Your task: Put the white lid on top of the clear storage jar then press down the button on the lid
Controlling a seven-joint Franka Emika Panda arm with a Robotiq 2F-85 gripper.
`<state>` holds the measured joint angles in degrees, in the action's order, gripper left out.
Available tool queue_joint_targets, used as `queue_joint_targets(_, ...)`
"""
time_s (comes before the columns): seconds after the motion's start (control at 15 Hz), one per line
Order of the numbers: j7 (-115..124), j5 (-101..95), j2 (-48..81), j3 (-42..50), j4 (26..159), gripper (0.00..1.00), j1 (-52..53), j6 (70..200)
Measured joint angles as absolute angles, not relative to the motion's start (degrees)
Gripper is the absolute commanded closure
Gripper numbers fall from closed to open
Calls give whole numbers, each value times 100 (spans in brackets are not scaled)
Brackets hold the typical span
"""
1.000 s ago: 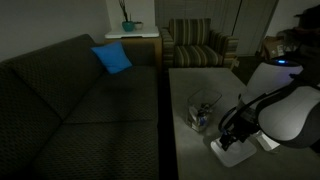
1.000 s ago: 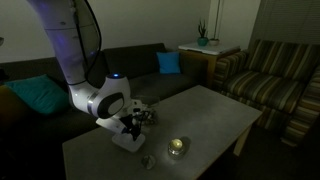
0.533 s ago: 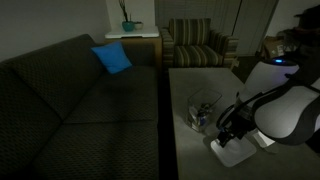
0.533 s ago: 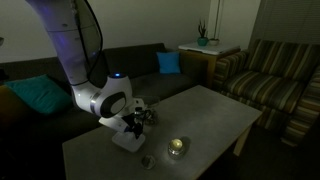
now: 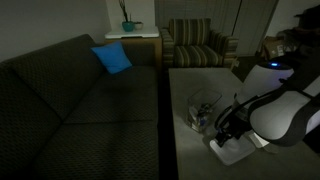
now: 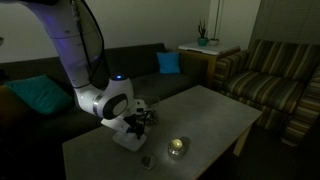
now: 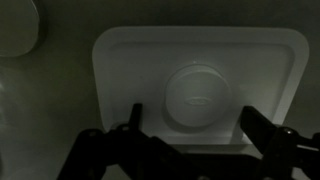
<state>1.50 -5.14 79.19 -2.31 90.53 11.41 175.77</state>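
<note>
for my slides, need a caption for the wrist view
Open hand above the white lid, centred near its round button.

The room is dim. A dark sofa (image 5: 70, 110) holds a blue cushion (image 5: 112, 58) (potted plant (image 5: 128, 20) at its one o'clock). A striped armchair (image 5: 197, 45) stands at twelve o'clock of the grey table (image 5: 195, 80).

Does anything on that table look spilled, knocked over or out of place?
Nothing looks spilled or tipped. The only oddity: the white lid lies flat on the table beside the clear storage jar, not on it, with the open gripper right over it.
</note>
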Motion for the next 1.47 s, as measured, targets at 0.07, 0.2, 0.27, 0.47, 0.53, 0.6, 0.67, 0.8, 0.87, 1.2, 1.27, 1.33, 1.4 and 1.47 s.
queue_joint_targets(0.07,150,-514,7931,-230,9018,0,1142,17558)
queue_joint_targets(0.2,150,-514,7953,-229,8953,2,1143,17527)
queue_joint_targets(0.27,150,-514,7962,-227,8924,27,1143,17516)
queue_joint_targets(0.47,152,-511,7970,-214,8868,38,1142,17504)
queue_joint_targets(0.53,152,-511,7961,-205,8847,46,1142,17504)
queue_joint_targets(0.6,152,-511,7952,-195,8825,52,1142,17504)
queue_joint_targets(0.67,152,-510,7945,-186,8803,61,1142,17502)
queue_joint_targets(0.8,153,-509,7930,-179,8780,74,1143,17500)
queue_joint_targets(0.87,154,-509,7924,-179,8773,81,1145,17500)
queue_joint_targets(1.2,184,-492,7909,-143,8765,44,1145,17501)
queue_joint_targets(1.27,197,-485,7910,-139,8765,36,1146,17501)
queue_joint_targets(1.33,202,-480,7910,-134,8772,30,1146,17501)
queue_joint_targets(1.4,202,-479,7911,-125,8785,23,1146,17505)
queue_joint_targets(1.47,202,-479,7911,-116,8805,16,1146,17510)
